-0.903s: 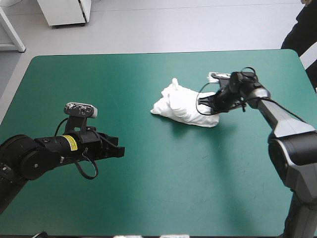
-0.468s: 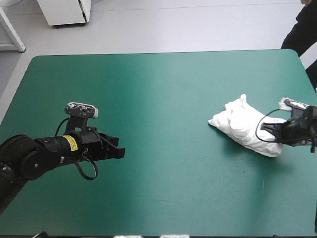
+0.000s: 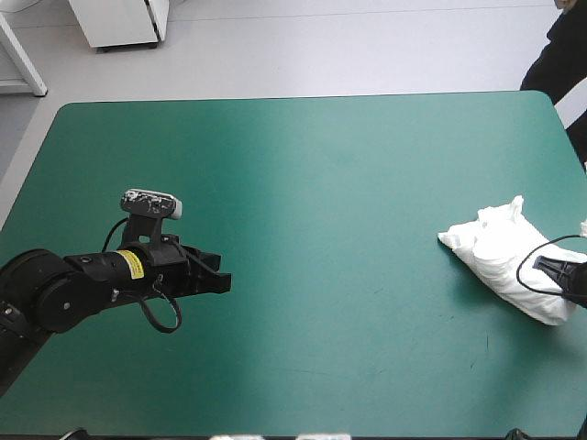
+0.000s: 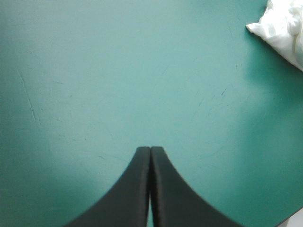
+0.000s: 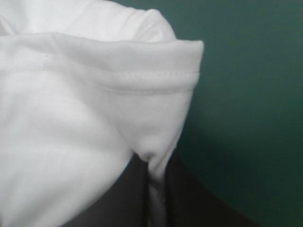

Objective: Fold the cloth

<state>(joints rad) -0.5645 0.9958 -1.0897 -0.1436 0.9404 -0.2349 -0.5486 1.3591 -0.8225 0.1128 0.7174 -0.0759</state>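
Note:
The white T-shirt [image 3: 506, 257] lies as a crumpled heap near the table's right edge. My right gripper [image 3: 561, 272] is at the heap's right end, shut on the T-shirt. In the right wrist view the cloth [image 5: 85, 109] fills the space ahead of the fingers, a hemmed edge folded over, and a pinch of fabric runs down between the nearly closed black fingers [image 5: 189, 198]. My left gripper [image 3: 213, 279] hovers high over the table's left part, far from the shirt, shut and holding nothing [image 4: 150, 156]. A corner of the T-shirt [image 4: 281, 30] shows far ahead of it.
The teal-green cover [image 3: 303, 183] stretches bare between the two grippers. The heap sits close to the table's right edge [image 3: 578, 147]. A black cable loop [image 3: 532, 275] lies over the shirt by the right gripper.
My right gripper has dragged the T-shirt from the table's middle right across to its right edge, moving toward me as well. The left arm has stayed still.

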